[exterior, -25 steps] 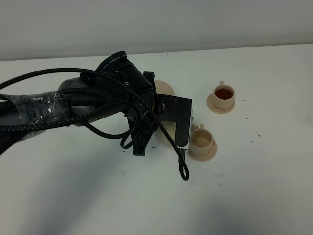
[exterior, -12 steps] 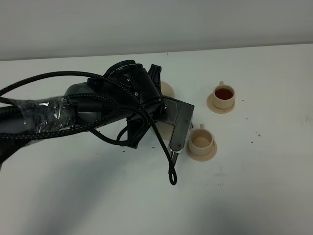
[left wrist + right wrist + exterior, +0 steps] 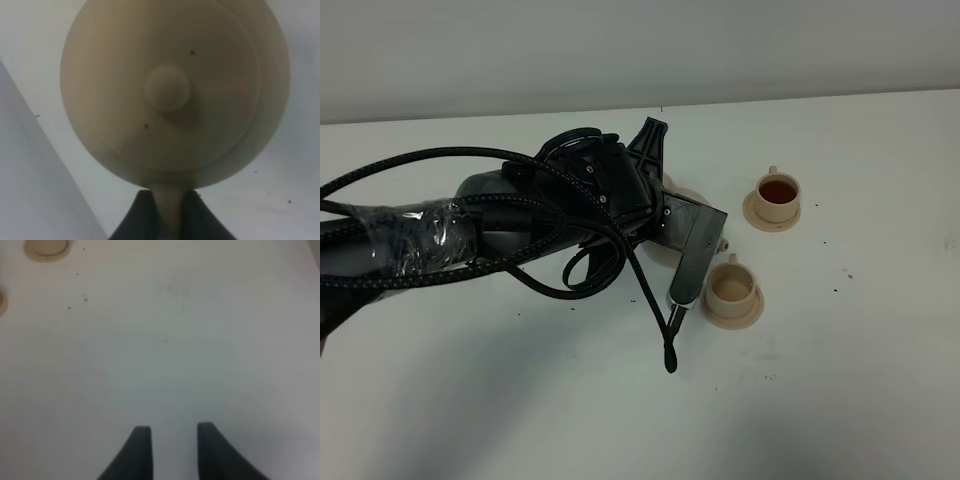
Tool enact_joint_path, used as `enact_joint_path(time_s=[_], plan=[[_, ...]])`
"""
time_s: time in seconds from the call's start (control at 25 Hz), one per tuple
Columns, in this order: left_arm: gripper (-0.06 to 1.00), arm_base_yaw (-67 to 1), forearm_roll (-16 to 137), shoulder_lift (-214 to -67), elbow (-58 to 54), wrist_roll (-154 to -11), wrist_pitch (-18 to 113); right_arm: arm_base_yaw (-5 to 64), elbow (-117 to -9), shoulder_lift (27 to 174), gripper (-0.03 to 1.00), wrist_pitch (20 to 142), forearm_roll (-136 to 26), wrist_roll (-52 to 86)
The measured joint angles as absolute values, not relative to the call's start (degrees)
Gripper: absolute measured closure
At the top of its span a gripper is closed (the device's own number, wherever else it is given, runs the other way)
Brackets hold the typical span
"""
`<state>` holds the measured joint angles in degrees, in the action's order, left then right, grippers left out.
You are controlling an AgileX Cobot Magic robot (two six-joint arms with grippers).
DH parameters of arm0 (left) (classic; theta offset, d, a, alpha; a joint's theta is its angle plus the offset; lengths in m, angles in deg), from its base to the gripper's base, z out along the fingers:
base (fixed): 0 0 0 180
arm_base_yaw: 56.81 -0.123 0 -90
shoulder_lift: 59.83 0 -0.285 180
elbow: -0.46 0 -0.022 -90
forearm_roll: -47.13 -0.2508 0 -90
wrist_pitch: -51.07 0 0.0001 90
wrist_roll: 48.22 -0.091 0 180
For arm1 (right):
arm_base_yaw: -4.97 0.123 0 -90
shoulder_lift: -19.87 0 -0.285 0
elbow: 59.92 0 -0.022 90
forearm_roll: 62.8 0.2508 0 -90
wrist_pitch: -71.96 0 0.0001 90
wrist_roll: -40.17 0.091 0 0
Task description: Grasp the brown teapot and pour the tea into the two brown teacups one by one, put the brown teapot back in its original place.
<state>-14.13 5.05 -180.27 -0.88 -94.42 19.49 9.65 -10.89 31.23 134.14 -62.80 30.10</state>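
Note:
My left gripper is shut on the loop handle of the brown teapot, seen from above with its lid knob in the middle. In the high view the left gripper and arm cover most of the teapot; only its spout and parts of its body show, just above the near teacup. The far teacup holds dark tea. Each cup stands on a small saucer. A tan sliver behind the arm may be the large saucer. My right gripper is open and empty over bare table.
A loose black cable loop hangs from the left arm down to the table in front of the near cup. The right wrist view shows one tan cup on its saucer far off and small dark specks on the white table.
The left arm has turned and drawn back from the near cup. The teapot's spout has risen and moved away from that cup's rim. The cups have not moved.

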Motion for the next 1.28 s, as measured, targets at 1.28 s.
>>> enact_joint_path(time_s=[1.28], plan=[[0.82,-12.0,-4.1,-181.2,-0.7,-98.2,21.0,9.7,-10.9,31.2,0.73,134.1,-62.8,30.1]])
